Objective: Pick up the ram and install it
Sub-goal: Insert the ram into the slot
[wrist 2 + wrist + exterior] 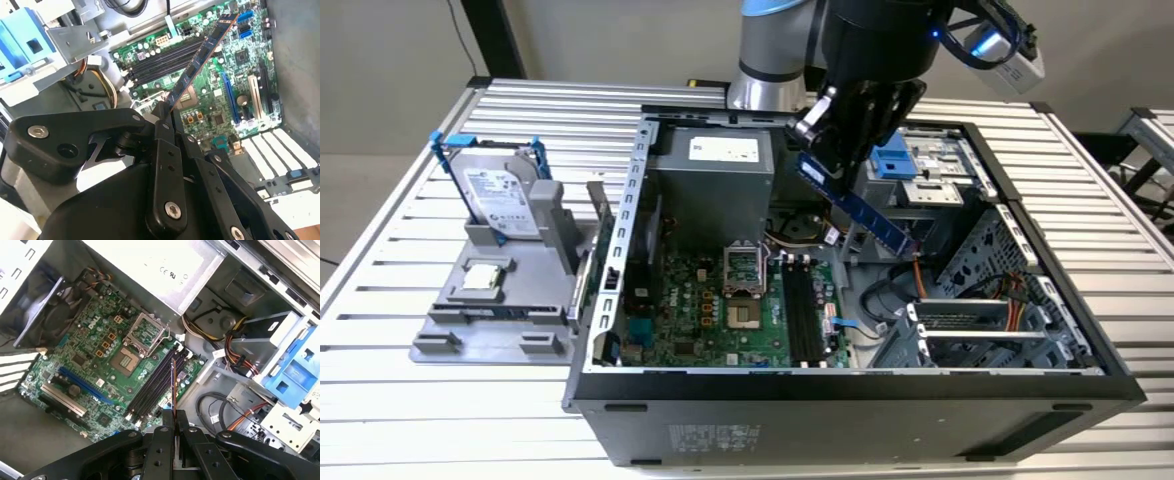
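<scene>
**Ram (870, 212) held above an open computer case (854, 415)**

A slatted metal surface (427, 420) carries the case, which lies on its side with the panel off. Inside is a green circuit board (700, 310) with long black slots (803, 310). Above the board, the arm's black fingers (164, 150) pinch one end of the ram, a thin blue-green stick. It hangs tilted in the air over the slots, not touching them.

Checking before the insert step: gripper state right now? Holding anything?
Gripper: shut on the ram, which hangs over the motherboard's black slots, not yet seated.
</scene>
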Robot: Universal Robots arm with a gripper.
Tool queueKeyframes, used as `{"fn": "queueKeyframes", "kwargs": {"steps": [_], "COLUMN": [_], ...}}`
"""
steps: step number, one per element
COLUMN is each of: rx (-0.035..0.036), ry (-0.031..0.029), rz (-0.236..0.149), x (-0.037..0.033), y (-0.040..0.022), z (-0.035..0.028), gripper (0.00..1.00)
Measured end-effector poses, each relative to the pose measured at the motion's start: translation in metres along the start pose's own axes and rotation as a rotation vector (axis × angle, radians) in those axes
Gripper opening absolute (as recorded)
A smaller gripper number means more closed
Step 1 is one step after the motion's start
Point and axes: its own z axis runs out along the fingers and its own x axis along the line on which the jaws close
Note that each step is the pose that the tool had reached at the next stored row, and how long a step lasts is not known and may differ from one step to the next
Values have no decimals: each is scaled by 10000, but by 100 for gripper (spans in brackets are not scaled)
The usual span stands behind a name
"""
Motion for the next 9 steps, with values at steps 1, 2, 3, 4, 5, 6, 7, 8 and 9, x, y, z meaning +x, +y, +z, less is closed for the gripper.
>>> {"fn": "queueKeyframes", "kwargs": {"steps": [1,2,3,4,5,6,7,8,9], "rx": [7,13,22,31,40,47,56,64,73], "ry": [0,-2,-1,0,-1,0,0,0,0], "rz": [161,323,509,686,865,1030,1209,1389,1564], "x": [0,-1,0,0,0,0,1,1,1], "y": [0,-1,0,0,0,0,0,0,0], "z": [2,4,7,9,11,13,16,18,20], "gripper": [0,0,0,0,0,0,0,0,0]}}
